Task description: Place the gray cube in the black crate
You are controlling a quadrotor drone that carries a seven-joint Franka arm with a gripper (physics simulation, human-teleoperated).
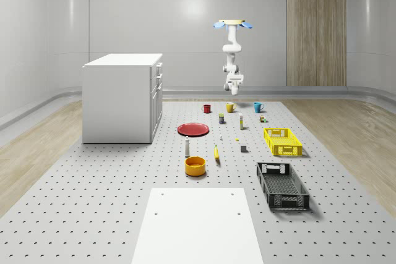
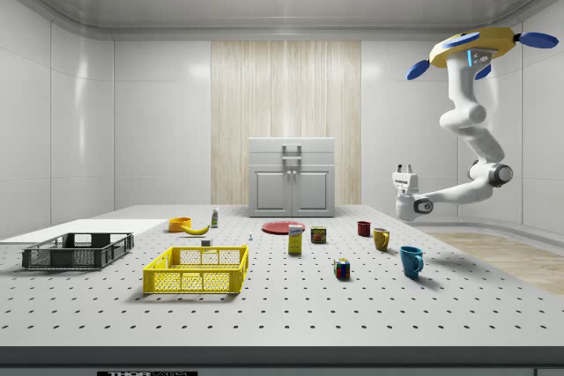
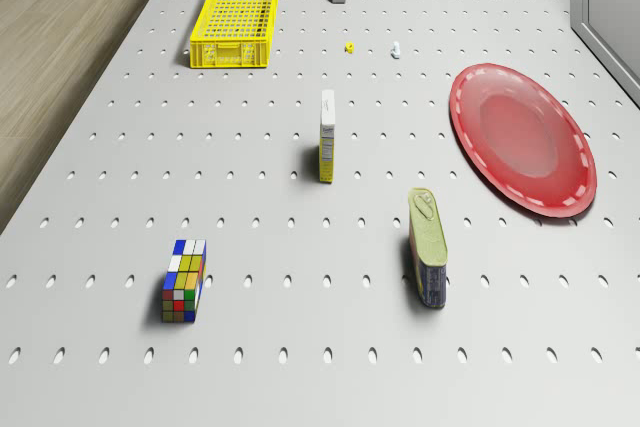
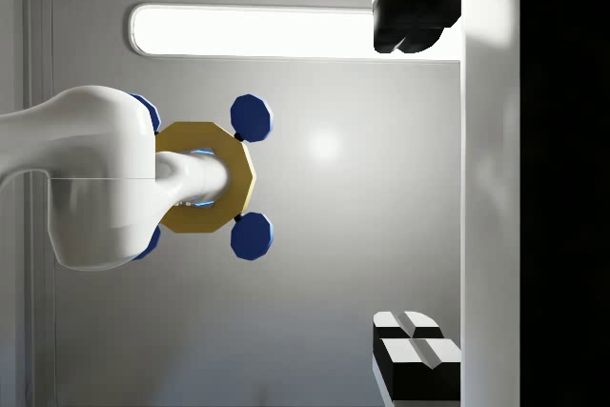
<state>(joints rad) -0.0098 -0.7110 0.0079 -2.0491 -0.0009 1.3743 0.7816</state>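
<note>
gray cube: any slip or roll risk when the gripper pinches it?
The gray cube looks blocky with flat faces, sitting square on the table, so it probably won't roll or tip. It is small next to the yellow crate, so likely light. Its matte-looking sides should give parallel fingers decent purchase, though friction can't be judged from here.
</note>
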